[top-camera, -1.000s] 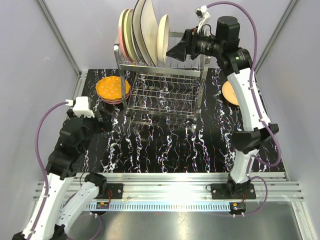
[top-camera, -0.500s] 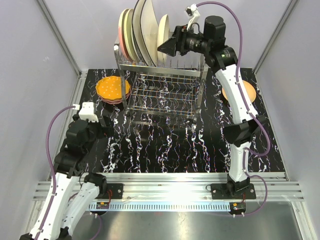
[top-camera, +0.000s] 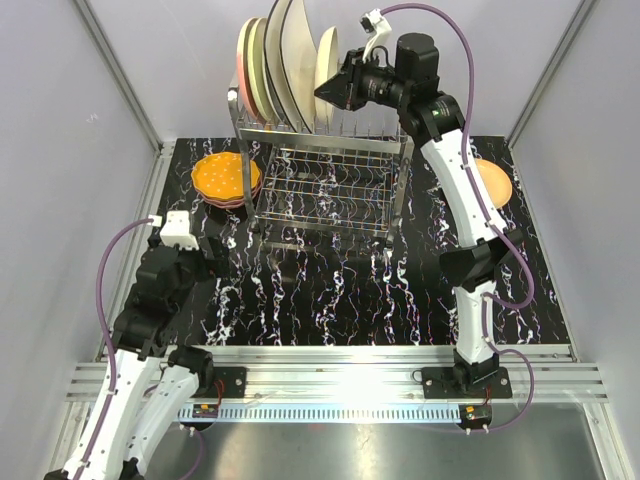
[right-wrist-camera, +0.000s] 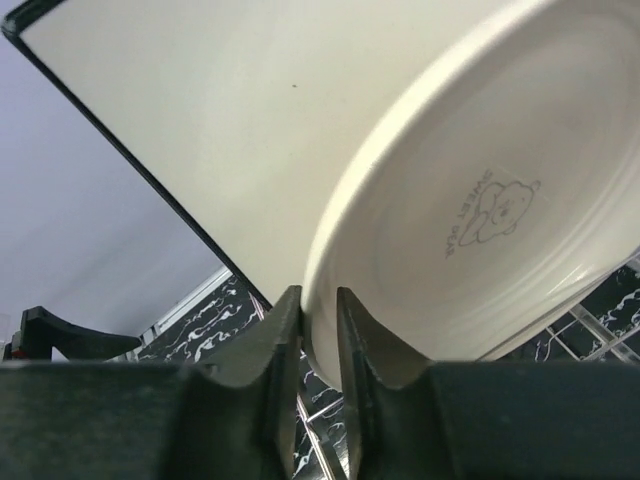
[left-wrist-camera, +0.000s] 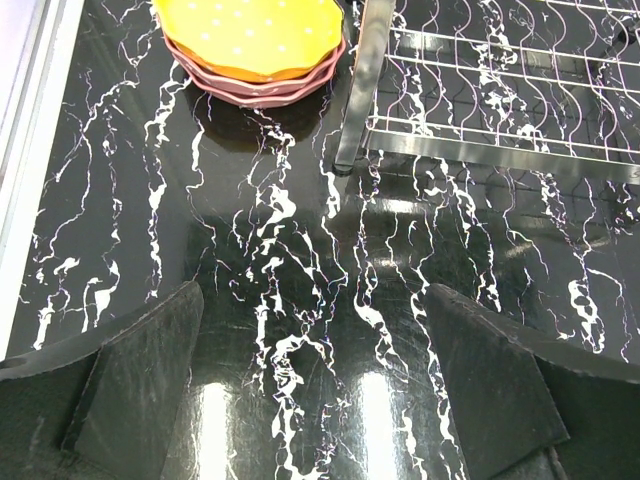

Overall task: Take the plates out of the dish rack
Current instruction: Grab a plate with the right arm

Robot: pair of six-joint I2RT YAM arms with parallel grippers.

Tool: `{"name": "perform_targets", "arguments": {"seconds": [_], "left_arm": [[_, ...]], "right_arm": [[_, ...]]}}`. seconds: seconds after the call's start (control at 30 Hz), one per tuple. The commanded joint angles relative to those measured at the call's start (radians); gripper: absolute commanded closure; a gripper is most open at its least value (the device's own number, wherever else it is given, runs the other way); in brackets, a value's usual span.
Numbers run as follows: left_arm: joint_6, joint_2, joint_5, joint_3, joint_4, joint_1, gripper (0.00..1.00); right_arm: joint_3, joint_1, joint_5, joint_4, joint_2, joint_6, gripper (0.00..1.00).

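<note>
Upright at the right end of the upper-tier row: cream round plate [top-camera: 326,65], in the dish rack [top-camera: 330,185] at the far centre of the desk [top-camera: 330,290]. Just left of it, large cream square plate [top-camera: 297,45], then other upright plates [top-camera: 255,60]. Right end effector [right-wrist-camera: 318,300] pinched narrow on the round plate's rim, one finger each side. Left of the rack, orange plate [left-wrist-camera: 250,30] stacked on pink plates [left-wrist-camera: 255,92]; second orange plate [top-camera: 497,183] at far right. Left end effector [left-wrist-camera: 315,300] spread wide above the desk, near left.
</note>
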Motion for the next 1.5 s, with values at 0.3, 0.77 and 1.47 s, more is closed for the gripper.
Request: {"name": "perform_targets", "arguments": {"seconds": [0.3, 0.77, 1.47], "left_arm": [[-0.007, -0.032, 0.020, -0.016, 0.072, 0.004, 0.04], [-0.003, -0.040, 0.025, -0.022, 0.080, 0.004, 0.03], [0.008, -0.095, 0.045, -0.025, 0.086, 0.006, 0.01]], "right_arm": [[0.097, 0.004, 0.002, 0.077, -0.017, 0.094, 1.00], [0.194, 0.004, -0.075, 0.060, -0.055, 0.021, 1.00], [-0.483, -0.136, 0.190, -0.311, -0.797, -0.726, 1.00]]}}
